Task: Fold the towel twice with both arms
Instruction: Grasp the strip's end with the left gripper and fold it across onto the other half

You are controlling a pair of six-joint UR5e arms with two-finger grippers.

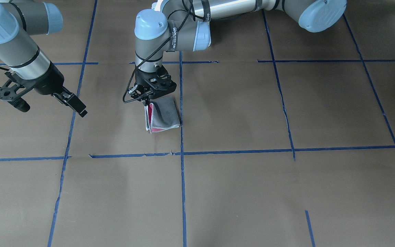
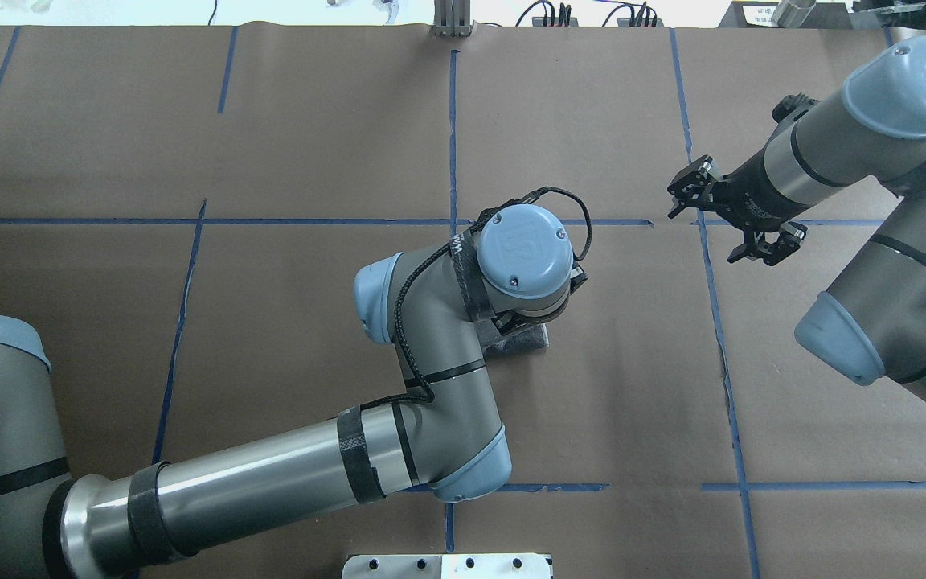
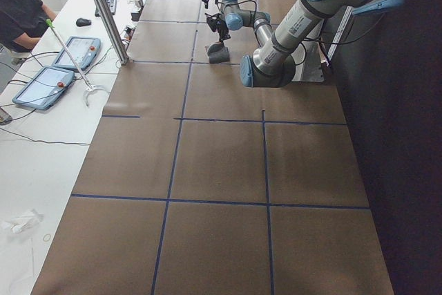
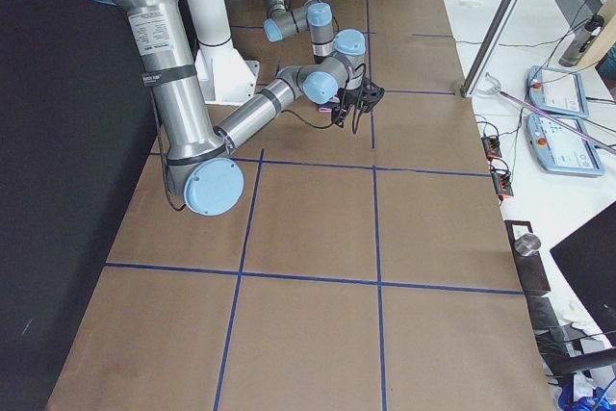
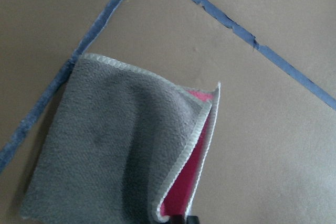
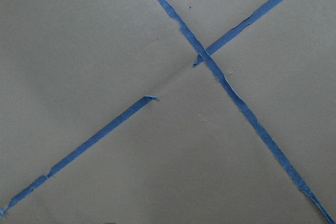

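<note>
Left pincer (image 1: 145, 100) is pinching a raised edge of the towel (image 1: 165, 115), which is lying on the bench (image 1: 252, 192) at the pincer's 5 o'clock. Right pincer (image 2: 725, 219) is hanging spread, empty, well apart.

Risk, I judge: thin pinch slipping, flap springing open.

Left wrist view is showing gaping pink layers. In the overhead view the left arm (image 2: 523, 257) is hiding them.

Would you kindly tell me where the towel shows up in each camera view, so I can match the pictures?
Front-facing: towel left of centre, just left of a blue tape line.
Overhead: towel at centre, peeking from under the left arm.
Exterior left: towel top centre, small.
Exterior right: top centre, barely discernible.
Left wrist: towel fills lower left.
Right wrist: not in it.
Shared landmark: that blue tape line beside the towel.
</note>
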